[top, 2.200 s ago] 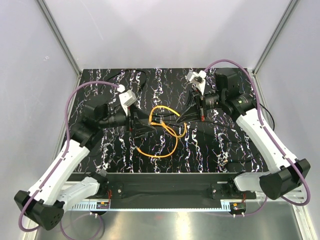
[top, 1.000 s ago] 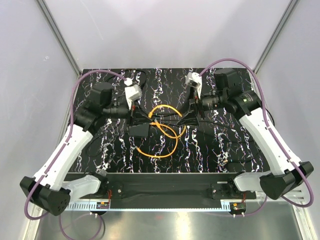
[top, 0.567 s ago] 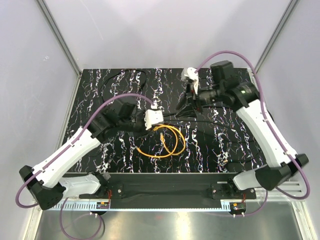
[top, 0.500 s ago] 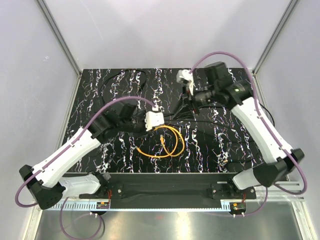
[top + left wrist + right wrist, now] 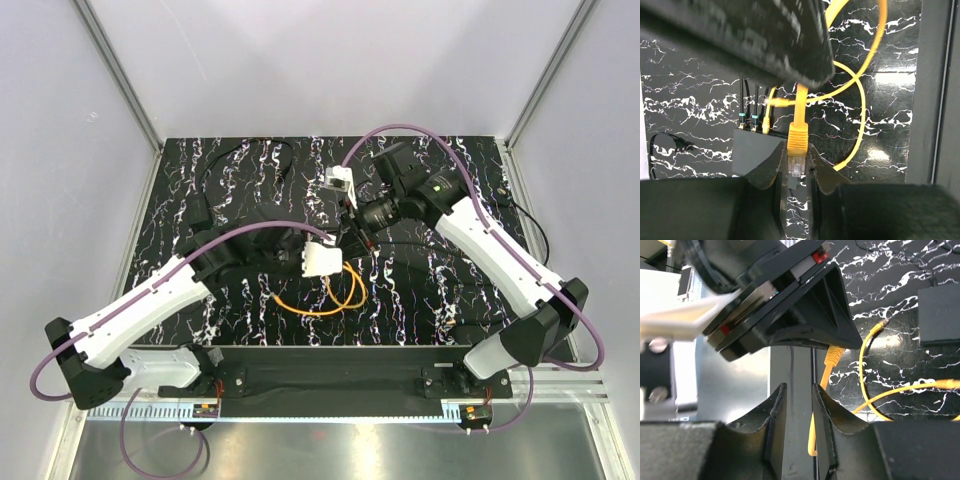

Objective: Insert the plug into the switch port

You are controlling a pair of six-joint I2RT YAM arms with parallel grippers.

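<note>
So both arms are bunched over the middle of the black marbled counter, and I think that's because this is a hand-off rather than an insertion.

The switch box lies flat just beyond the left tool and a bit to one side of it. From the right tool it's well off, out past the left tool. Thin black cables go into the box edge that faces away from the left tool, so I'd guess the free port is on that edge too. I can't actually make out a socket.

The orange cable loops loosely on the counter beyond the left tool, and that slack should let the end be moved around freely.

The plug is clamped between the left tool's jaws, lifted off the counter. Its clear tip points back into that tool and the orange boot points out, so it isn't aimed at the box.

The right tool's jaws stand a narrow gap apart. The cable runs beyond the fingertips, behind one finger, and it's not pinched as far as I can see. My read is that it's lining up to take the cable so the plug can be turned around.
</note>
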